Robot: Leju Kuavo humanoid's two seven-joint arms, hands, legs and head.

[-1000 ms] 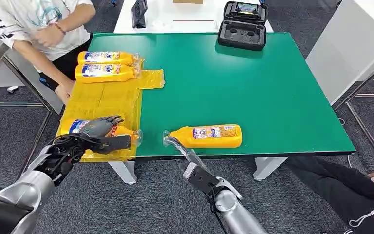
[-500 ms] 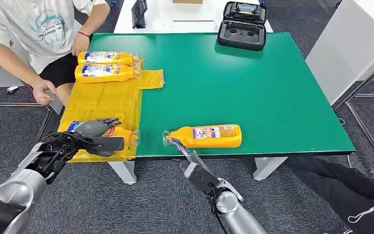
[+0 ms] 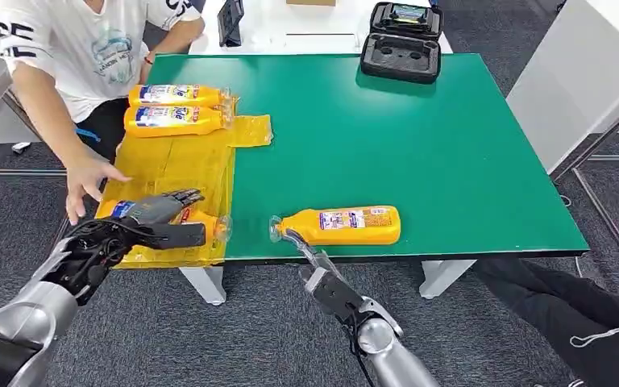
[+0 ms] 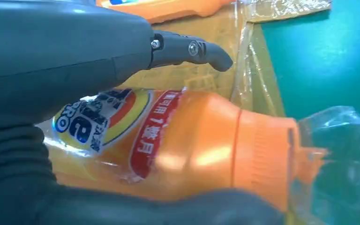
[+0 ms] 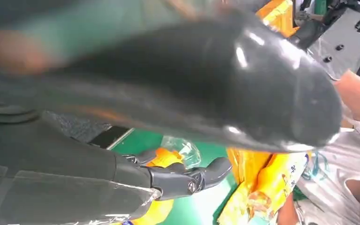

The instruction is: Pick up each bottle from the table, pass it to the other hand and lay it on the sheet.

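Left hand (image 3: 157, 218), dark and jointed on its silver arm, is open over an orange plastic bottle (image 3: 201, 219) lying on the crinkled yellow sheet (image 3: 173, 165) at the near left corner of the flat green table (image 3: 419, 137); two more bottles (image 3: 176, 107) lie side by side at the sheet's far end, a fourth bottle (image 3: 346, 225) on bare green near the front edge; right hand (image 3: 310, 256) points at its clear-wrapped cap, fingers apart, empty; a person's hand (image 3: 85, 179) rests beside the sheet
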